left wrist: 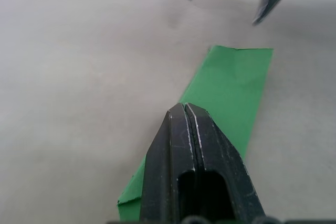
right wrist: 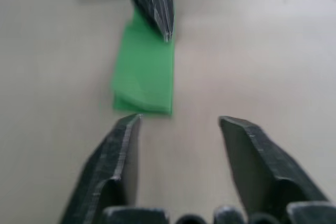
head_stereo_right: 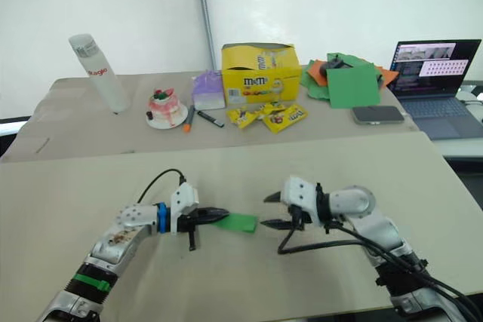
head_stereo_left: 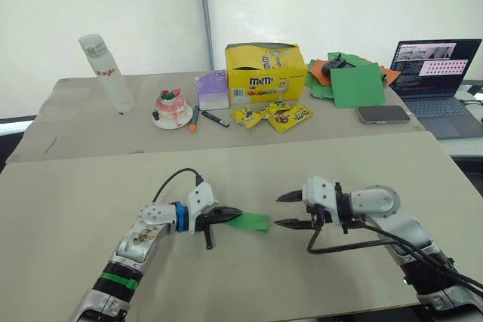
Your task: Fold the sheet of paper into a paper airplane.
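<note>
Left gripper (head_stereo_left: 230,212) has its two black fingers pressed together, pressing down on the left end of the paper (head_stereo_left: 252,221). That paper is a narrow bright green strip, folded, lying flat on the near desk (head_stereo_left: 249,167) and reaching rightward from the fingertips. In the left wrist view the closed fingers (left wrist: 195,177) sit on top of the strip, whose far end is cut square with a faint crease across it.

Right gripper (head_stereo_left: 284,210) stands just right of the strip's free end, its fingers spread apart, one above the other, holding nothing. Its tips point left at the paper and stop just short of it; the right wrist view shows a small gap between them and the strip's edge.

On the far desk (head_stereo_left: 90,137) stand a clear bottle (head_stereo_left: 106,72) at the left, a small cake (head_stereo_left: 171,107), a marker (head_stereo_left: 194,119), a purple box (head_stereo_left: 213,90), a yellow M&M's carton (head_stereo_left: 266,72) with yellow candy packs (head_stereo_left: 273,115) in front of it, a pile of orange and green papers (head_stereo_left: 351,79), a phone (head_stereo_left: 383,114) and an open laptop (head_stereo_left: 436,73) at the right.
</note>
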Robot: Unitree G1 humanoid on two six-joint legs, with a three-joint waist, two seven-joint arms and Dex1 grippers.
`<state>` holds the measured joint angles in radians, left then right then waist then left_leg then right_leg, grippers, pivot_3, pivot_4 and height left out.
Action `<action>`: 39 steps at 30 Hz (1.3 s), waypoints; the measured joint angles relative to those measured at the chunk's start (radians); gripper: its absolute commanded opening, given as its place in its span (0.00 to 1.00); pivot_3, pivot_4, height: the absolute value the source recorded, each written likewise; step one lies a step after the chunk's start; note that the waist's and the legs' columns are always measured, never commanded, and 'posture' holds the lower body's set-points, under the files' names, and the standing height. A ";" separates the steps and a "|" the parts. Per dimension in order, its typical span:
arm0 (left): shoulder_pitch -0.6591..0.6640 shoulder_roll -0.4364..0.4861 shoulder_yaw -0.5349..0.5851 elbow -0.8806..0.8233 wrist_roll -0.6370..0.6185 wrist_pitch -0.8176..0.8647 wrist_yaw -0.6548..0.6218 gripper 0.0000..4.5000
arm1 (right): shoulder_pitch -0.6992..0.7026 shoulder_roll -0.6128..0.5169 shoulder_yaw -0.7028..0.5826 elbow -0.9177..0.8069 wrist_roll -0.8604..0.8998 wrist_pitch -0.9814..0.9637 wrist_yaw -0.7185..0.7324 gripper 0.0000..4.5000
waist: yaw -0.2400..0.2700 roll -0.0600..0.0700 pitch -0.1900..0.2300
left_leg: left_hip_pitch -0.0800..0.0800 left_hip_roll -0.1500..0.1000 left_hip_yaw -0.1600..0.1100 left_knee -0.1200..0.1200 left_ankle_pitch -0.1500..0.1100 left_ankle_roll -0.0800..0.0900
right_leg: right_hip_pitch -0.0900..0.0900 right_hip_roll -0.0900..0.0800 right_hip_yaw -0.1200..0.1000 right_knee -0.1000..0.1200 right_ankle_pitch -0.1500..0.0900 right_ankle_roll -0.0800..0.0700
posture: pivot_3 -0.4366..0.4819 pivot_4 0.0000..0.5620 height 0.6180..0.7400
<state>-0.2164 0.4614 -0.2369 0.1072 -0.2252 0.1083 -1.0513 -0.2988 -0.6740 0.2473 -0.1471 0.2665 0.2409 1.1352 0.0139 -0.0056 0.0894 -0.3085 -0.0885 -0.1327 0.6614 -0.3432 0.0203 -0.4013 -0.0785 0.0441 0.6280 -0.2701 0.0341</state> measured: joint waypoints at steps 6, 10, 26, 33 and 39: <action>-0.002 -0.003 -0.001 -0.003 -0.003 0.007 0.000 0.00 | -0.042 0.099 0.057 0.011 -0.034 0.069 -0.067 0.15 | 0.001 0.000 0.000 | 0.000 -0.001 0.000 0.000 0.000 0.000 | -0.001 0.000 -0.001 0.001 0.000 0.000 | 0.48 0.27 1.00; -0.003 0.008 0.001 -0.008 -0.010 0.020 -0.007 0.00 | -0.049 0.184 0.118 0.072 -0.091 0.069 -0.119 0.00 | -0.003 0.000 0.000 | 0.000 -0.001 0.000 0.000 0.000 0.000 | -0.002 0.000 -0.001 0.001 0.000 0.000 | 0.48 0.27 1.00; -0.008 0.022 0.003 -0.008 -0.011 0.037 -0.023 0.00 | 0.013 0.202 0.106 0.125 -0.140 0.016 -0.196 0.00 | -0.002 0.000 -0.001 | 0.002 -0.002 -0.001 0.000 0.000 0.000 | -0.002 0.000 -0.002 0.001 0.000 0.000 | 0.48 0.27 1.00; -0.027 0.023 0.002 0.016 -0.012 0.037 -0.044 0.00 | 0.123 0.117 0.037 0.042 -0.112 0.004 -0.190 0.00 | 0.001 0.000 -0.001 | 0.002 -0.002 -0.001 0.000 -0.001 0.001 | -0.001 0.000 -0.002 0.000 0.000 0.000 | 0.48 0.27 1.00; -0.040 0.028 0.003 0.029 -0.012 0.038 -0.055 0.00 | 0.159 0.072 -0.001 0.029 -0.094 -0.020 -0.176 0.00 | 0.000 0.000 -0.001 | 0.002 -0.002 0.000 0.000 0.000 0.001 | 0.000 0.000 -0.001 0.000 0.000 0.000 | 0.48 0.27 1.00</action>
<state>-0.2560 0.4894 -0.2338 0.1360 -0.2368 0.1460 -1.1067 -0.1403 -0.6024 0.2467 -0.1181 0.1730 0.2208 0.9592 0.0143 -0.0058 0.0883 -0.3063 -0.0900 -0.1331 0.6613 -0.3436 0.0210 -0.4011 -0.0785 0.0427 0.6281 -0.2701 0.0342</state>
